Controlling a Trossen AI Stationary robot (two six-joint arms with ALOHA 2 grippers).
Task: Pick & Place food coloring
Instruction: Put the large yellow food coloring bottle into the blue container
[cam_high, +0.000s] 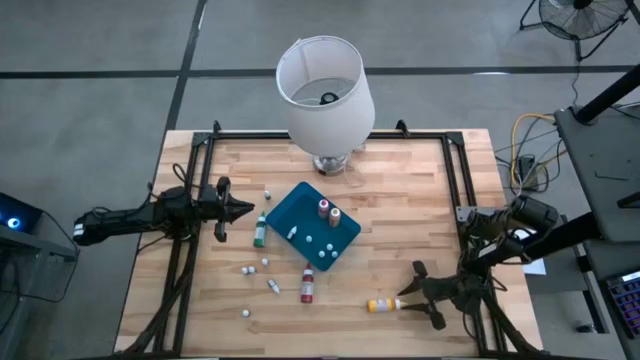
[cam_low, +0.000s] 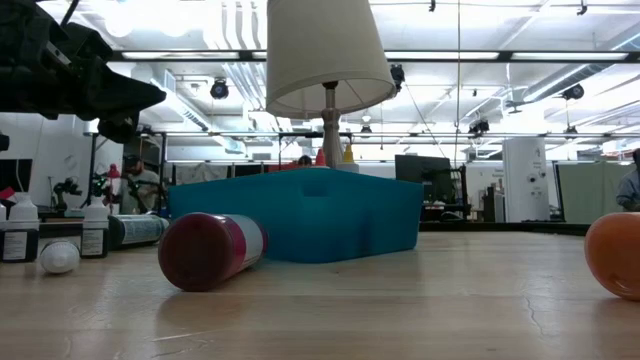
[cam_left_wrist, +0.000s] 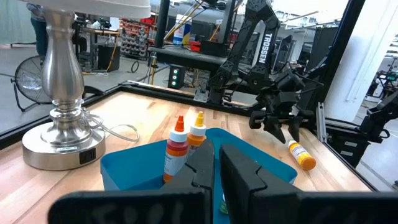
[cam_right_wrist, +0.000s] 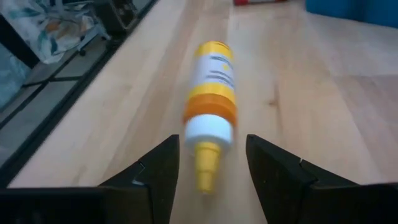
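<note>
Food coloring bottles scattered around the teal tray: two upright inside it, a red one and an orange one; a green one lying just beside the tray's left edge; a dark red one lying on the surface in front of the tray; a yellow bottle lying on its side near the front right, pale tip toward the right tool. Likely light, small and smooth-sided, so prone to rolling or squirting out of a pinch; soft enough to give a little under pressure. Best taken across the round yellow body or at the orange collar, not at the narrow tapered tip, which would slip. Right tool low over the surface, fingers partly open, holding nothing, tip of the yellow bottle lying right at the gap between them, no contact visible. Needs to go further forward before the fingers straddle the body. Left tool hovering beside the tray's left side, fingers pressed together, empty. Loose white caps strewn about on the surface and in the tray. White-shaded lamp standing at the back.
</note>
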